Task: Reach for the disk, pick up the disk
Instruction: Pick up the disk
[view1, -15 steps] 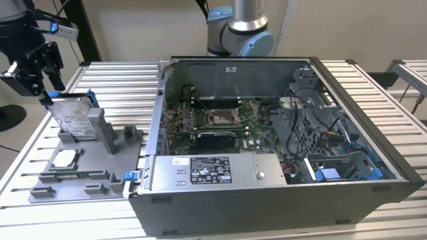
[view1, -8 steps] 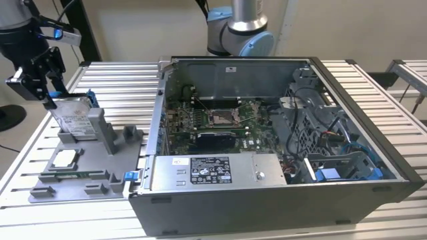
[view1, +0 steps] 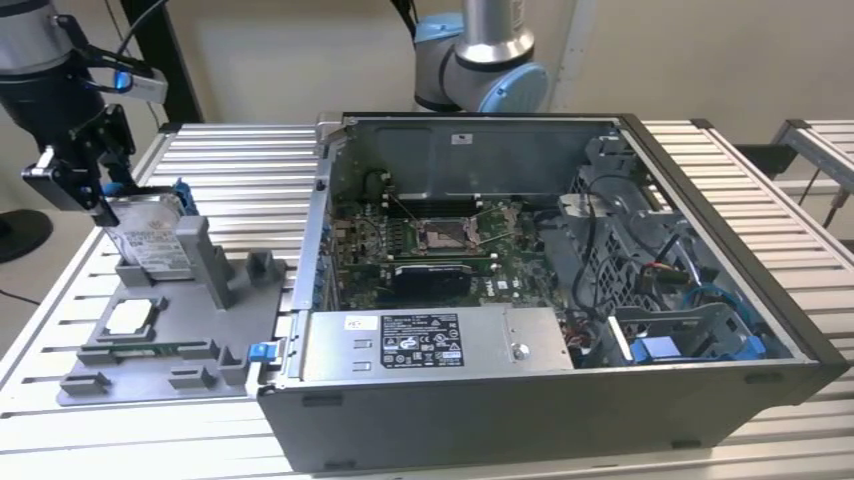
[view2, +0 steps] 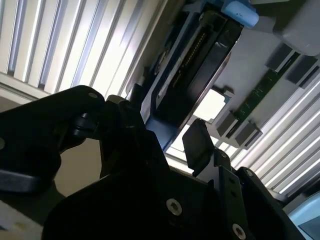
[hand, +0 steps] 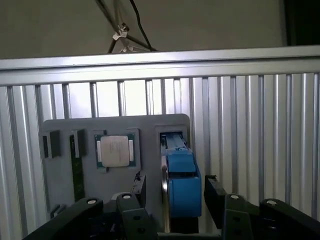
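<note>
1. Plainly, the disk stood upright on edge in a slot of the grey holder, at the exterior view's left on the slatted metal table.
2. Its broad face was silver metal with a white printed label.
3. A blue plastic bracket ran along its edges and covered the narrow edge seen in the first wrist view.
4. The gripper was spread wide, with one of its black fingers on each side of the disk. A gap showed on both sides, and it gripped nothing.
5. In the exterior view the gripper hung close against the disk's upper end.
6. A small square silver chip lay flat in the holder just beside the disk's slot.
7. An open computer case sat on the table just beside the holder, towards the exterior view's right.
</note>
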